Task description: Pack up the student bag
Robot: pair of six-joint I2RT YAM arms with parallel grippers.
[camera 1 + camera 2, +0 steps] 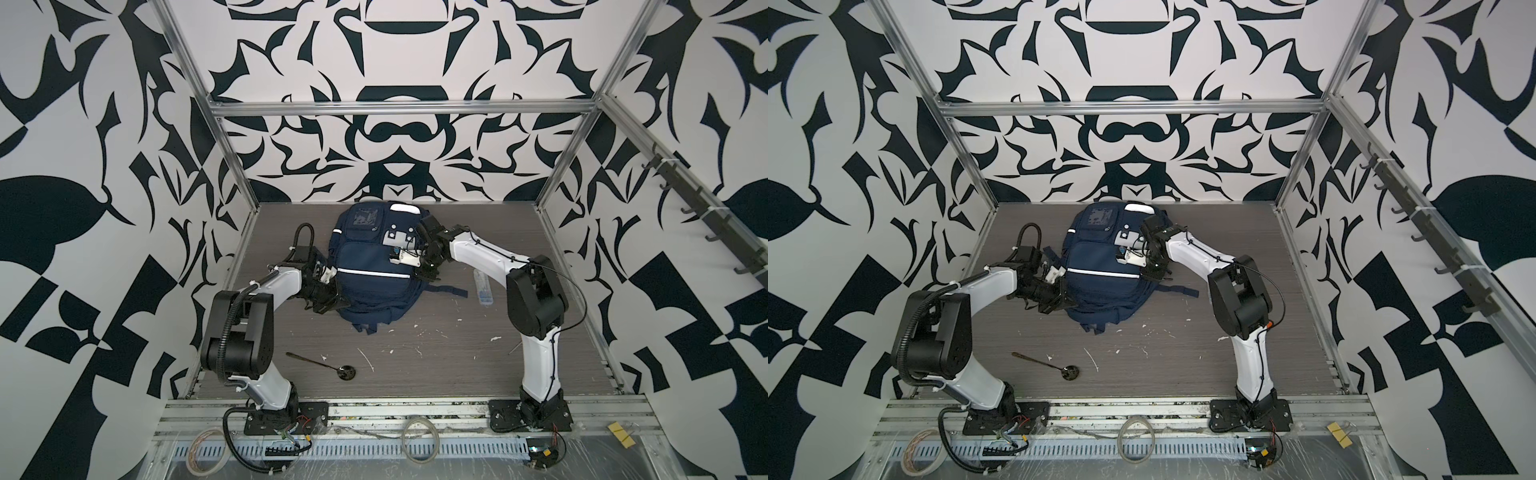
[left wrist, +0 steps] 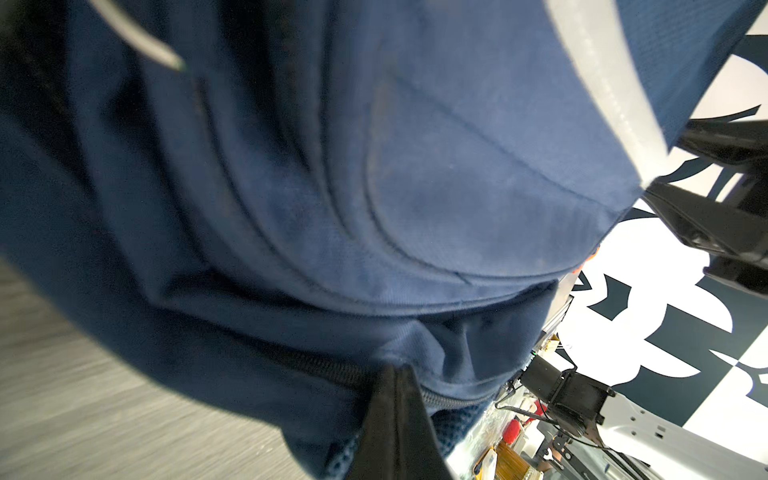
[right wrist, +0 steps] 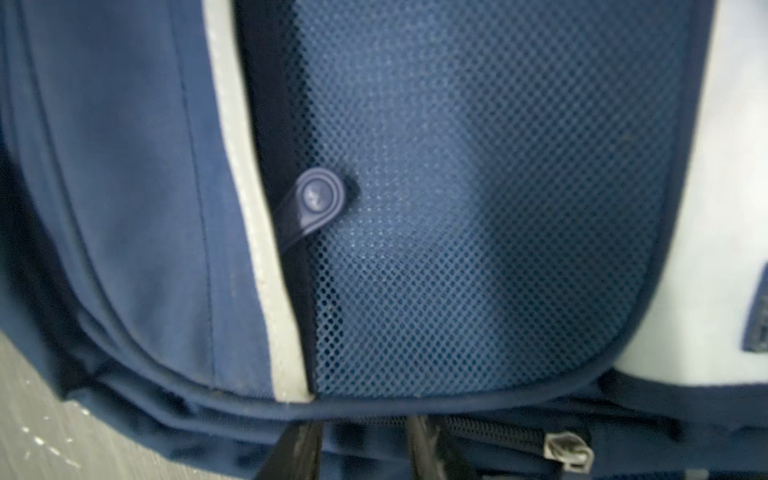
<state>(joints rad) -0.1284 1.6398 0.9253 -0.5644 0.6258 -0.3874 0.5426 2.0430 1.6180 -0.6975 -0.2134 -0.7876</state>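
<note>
Navy mesh and cloth of the student bag [image 3: 478, 208] are filling the right wrist view, pressing right up against the right claw [image 3: 361, 426]. Its two fingers are standing apart with the bag's zipped edge between them; whether they are biting I cannot tell. In both top views the bag is lying front-up on the table [image 1: 436, 353], between the two claws. Opposite, the left claw [image 2: 397, 374] is pinching shut on cloth beside a zip. Judging the risks: the metal zip pull [image 3: 569, 451] is sitting to one side of the right fingers, so they may be catching only cloth and dragging the whole bag, and the left pinch may be slipping off. Outward of the right claw, a clear case [image 1: 482, 289] is lying within the arm's sweep
</note>
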